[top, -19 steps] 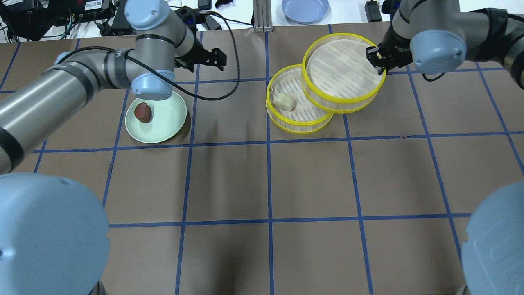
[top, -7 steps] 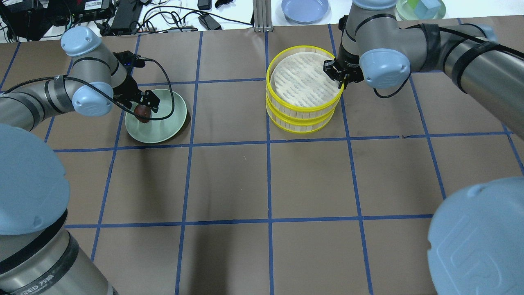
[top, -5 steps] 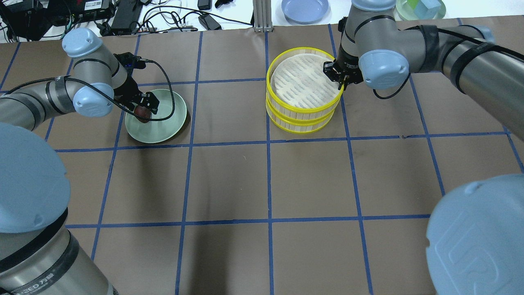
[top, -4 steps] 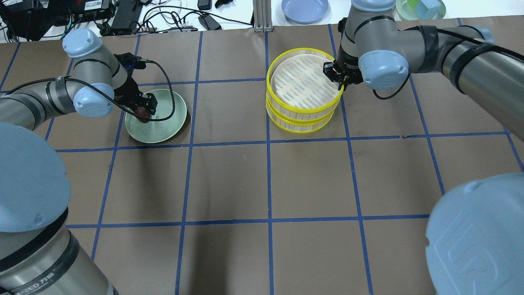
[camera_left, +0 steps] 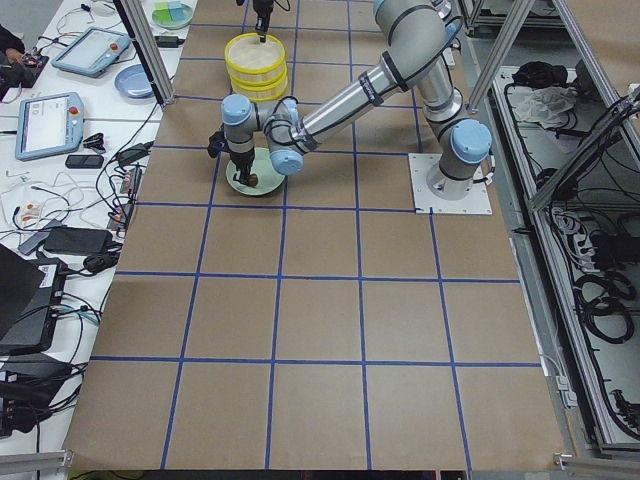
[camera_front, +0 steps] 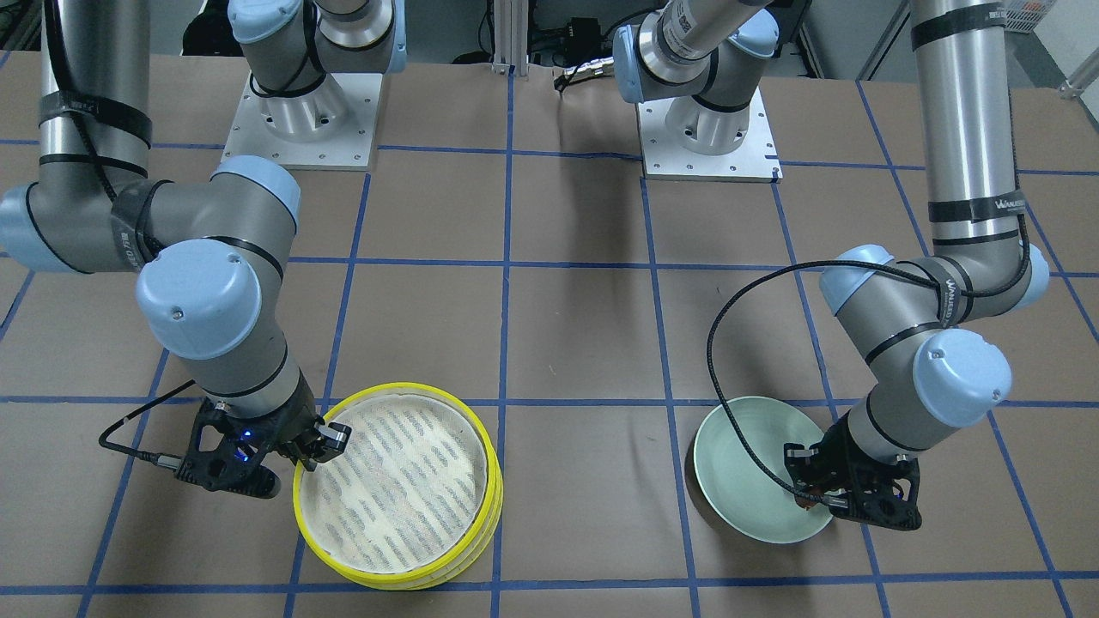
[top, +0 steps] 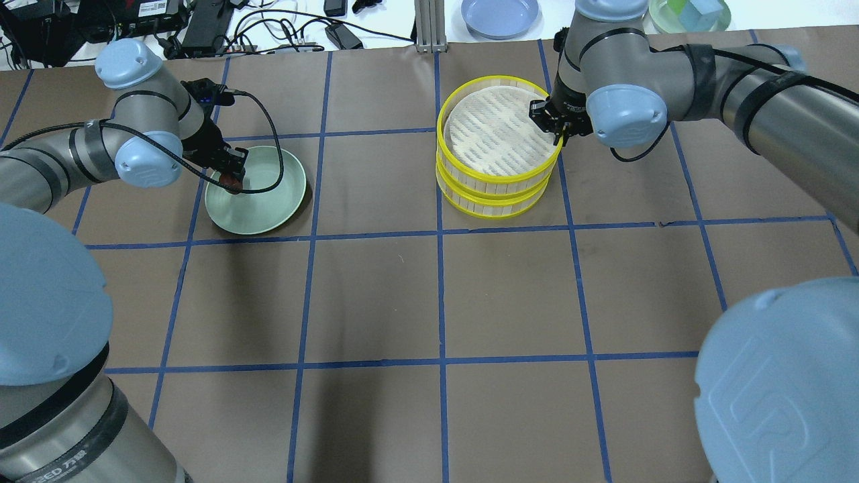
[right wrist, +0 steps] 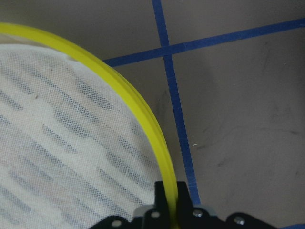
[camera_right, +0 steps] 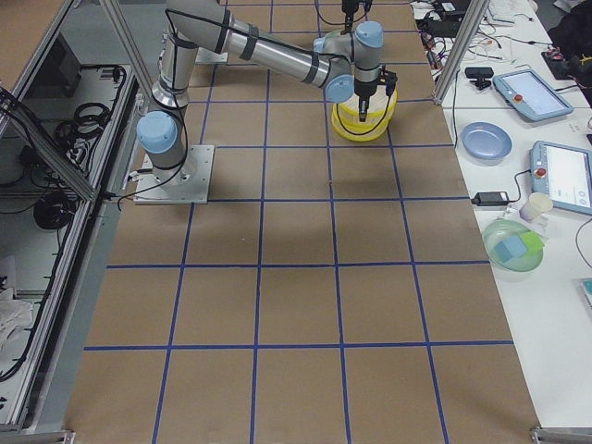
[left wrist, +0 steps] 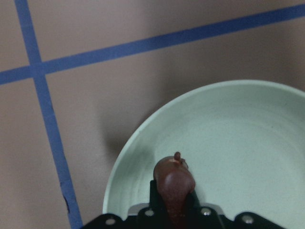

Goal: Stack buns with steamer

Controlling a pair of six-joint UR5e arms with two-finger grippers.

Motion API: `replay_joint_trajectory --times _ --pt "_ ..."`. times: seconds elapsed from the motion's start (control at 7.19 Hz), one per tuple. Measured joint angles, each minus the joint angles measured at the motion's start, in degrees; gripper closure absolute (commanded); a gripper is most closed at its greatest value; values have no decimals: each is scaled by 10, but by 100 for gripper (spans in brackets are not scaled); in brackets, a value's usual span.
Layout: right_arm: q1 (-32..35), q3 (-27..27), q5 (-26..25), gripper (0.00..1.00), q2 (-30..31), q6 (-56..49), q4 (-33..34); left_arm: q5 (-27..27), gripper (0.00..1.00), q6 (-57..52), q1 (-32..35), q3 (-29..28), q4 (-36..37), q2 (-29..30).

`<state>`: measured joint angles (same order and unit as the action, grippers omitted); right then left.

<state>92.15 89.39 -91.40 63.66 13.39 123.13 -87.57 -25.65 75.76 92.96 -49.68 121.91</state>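
Note:
My left gripper (top: 231, 176) is closing on the dark reddish-brown bun (left wrist: 174, 183) over the left part of the pale green plate (top: 265, 204). I cannot tell whether the bun still touches the plate. It also shows in the front view, where the left gripper (camera_front: 817, 498) is at the plate's (camera_front: 738, 468) edge. The two yellow-rimmed steamer trays are stacked: the upper tray (top: 496, 127) sits on the lower tray (top: 493, 203). My right gripper (top: 557, 131) is shut on the upper tray's rim (right wrist: 164, 157). The cream-white bun is hidden inside the lower tray.
A black wrist cable (top: 272, 144) loops over the green plate. A blue plate (top: 500, 15), a green bowl with a blue block (top: 691, 13) and electronics with cables (top: 168, 17) lie beyond the table's far edge.
The right arm carried the upper tray over and onto the lower tray, covering the cream bun. The left arm came down to the plate and is closing on the brown bun.

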Motion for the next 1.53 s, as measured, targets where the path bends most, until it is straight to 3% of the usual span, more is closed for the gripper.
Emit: replay_joint_trajectory --times 1.11,1.25,1.53 --pt "0 2 1 83 0 3 -5 10 100 172 50 -18 2 -93" --pt "0 2 1 76 -1 4 -5 10 100 195 63 -18 3 -99" --pt "0 4 0 30 -3 2 -5 14 100 238 82 -19 4 -109"
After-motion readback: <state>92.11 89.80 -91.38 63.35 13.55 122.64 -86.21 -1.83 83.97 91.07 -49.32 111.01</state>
